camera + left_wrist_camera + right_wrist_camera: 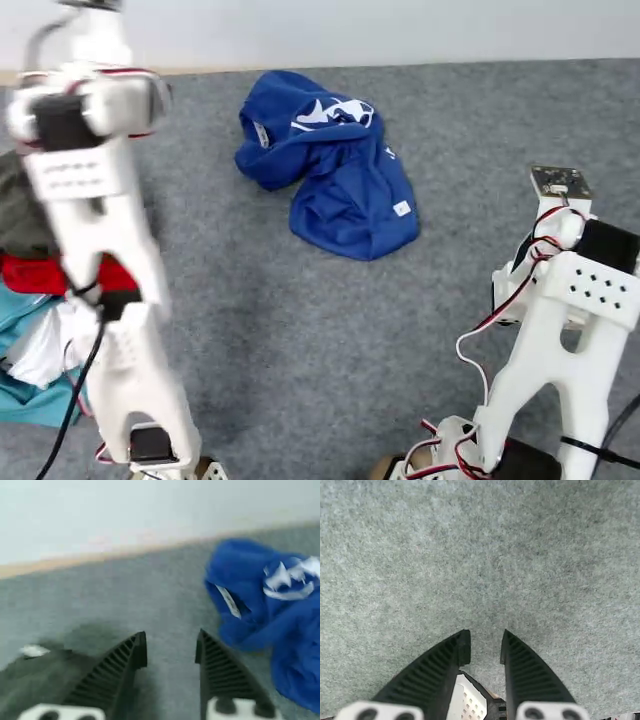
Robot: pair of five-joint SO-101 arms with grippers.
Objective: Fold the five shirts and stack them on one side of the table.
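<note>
My right arm (560, 330): it stands at the near right corner of the table, well apart from every shirt.
My right gripper (484, 640): its jaws are a little apart with nothing between them, and it points down at bare grey felt (480, 555).
Shirt pile: loose clothes are heaped at the left edge. A teal shirt (28, 405) lies nearest, with white cloth (40, 352) on it. A red shirt (30, 272) is behind those, and a dark shirt (20, 215) is farthest. None of them looks folded.
My left arm (100, 200): it rises tall on the left side, just beside the pile.
My left gripper (171, 645): its jaws are spread and hold nothing. It is over the felt, with the dark shirt (30, 680) to its left.
Blue shirt (335, 165): it is crumpled on the far middle of the table, unfolded, with a white print on its far part. It lies to the right of my left gripper and touches neither jaw.
Wall (400, 30): it is pale and runs along the far edge of the table.
</note>
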